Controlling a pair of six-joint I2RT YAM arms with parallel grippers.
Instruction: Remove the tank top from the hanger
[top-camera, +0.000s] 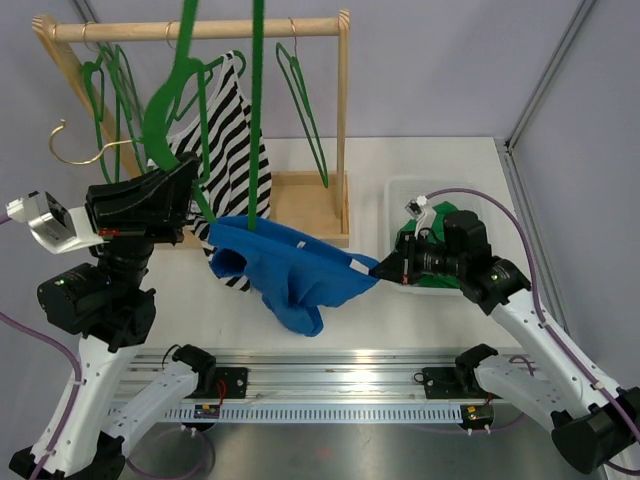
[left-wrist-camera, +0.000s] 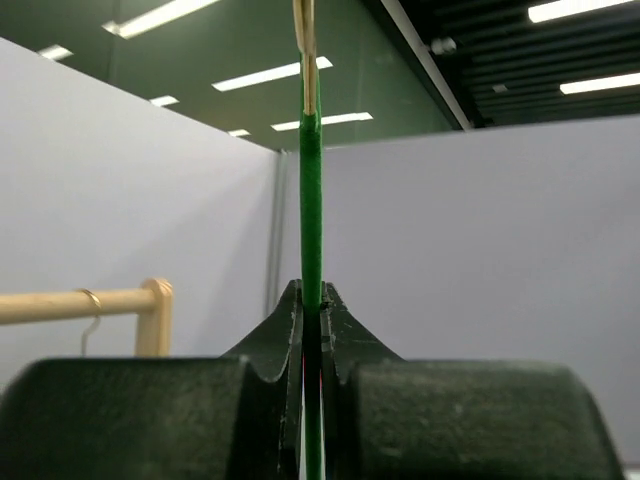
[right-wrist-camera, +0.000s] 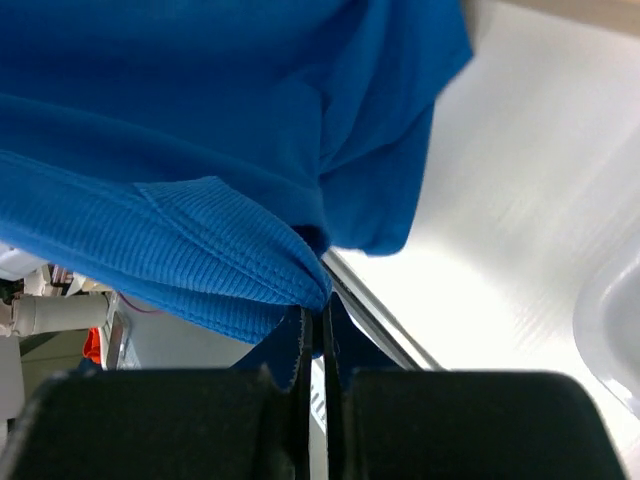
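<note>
A blue tank top hangs bunched from a green hanger above the table's middle. My left gripper is shut on the green hanger; in the left wrist view the hanger's thin green bar runs straight up between the closed jaws of the left gripper. My right gripper is shut on the tank top's right edge and stretches it to the right. In the right wrist view the ribbed blue hem is pinched between the jaws of the right gripper.
A wooden rack at the back holds more green hangers and a black-and-white striped top. A gold hook hangs at the left. A clear bin with green items stands at the right.
</note>
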